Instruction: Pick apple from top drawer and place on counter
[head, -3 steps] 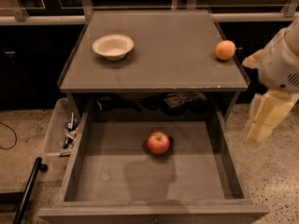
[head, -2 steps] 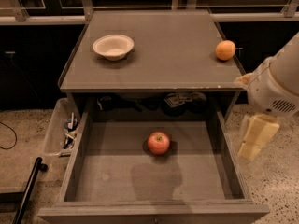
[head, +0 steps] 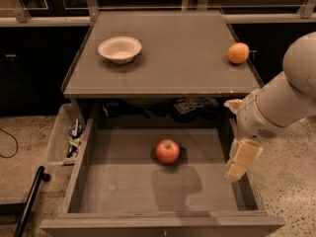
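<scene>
Red round apple (head: 168, 151), mid top drawer (head: 118, 191), end effector (head: 242, 161) at right wall

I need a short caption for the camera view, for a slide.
The gripper hangs at the right wall of the open top drawer; the apple lies apart, mid-drawer.

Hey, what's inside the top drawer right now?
Only the apple shows, on the bare bottom of the top drawer. The gripper hangs at its right wall. The counter overhangs the back; dark items under it are unidentifiable.
</scene>
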`<state>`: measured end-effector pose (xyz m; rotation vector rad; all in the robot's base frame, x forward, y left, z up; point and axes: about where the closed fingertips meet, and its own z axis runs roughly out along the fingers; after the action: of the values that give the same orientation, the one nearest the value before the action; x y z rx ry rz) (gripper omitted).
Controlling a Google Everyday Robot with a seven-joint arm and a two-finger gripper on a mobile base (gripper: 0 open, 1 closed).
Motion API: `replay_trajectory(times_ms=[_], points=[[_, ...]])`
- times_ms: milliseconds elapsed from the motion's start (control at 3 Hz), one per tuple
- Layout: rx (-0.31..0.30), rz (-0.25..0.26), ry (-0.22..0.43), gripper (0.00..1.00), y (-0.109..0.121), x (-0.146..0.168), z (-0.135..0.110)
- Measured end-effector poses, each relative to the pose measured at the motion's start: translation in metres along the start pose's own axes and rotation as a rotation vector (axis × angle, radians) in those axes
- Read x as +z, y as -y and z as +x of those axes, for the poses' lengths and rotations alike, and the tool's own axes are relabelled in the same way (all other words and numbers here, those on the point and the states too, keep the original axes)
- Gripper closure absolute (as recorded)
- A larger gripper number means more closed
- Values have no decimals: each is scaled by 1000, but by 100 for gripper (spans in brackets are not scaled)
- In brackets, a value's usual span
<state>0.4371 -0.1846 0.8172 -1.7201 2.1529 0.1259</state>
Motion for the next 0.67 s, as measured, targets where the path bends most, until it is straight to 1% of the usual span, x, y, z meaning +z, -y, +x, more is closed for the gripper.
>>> replay_trajectory(times_ms=[333,667], points=[[-6,13,-4,0,-4,-2,0],[22,18,71,0,5,21,1]])
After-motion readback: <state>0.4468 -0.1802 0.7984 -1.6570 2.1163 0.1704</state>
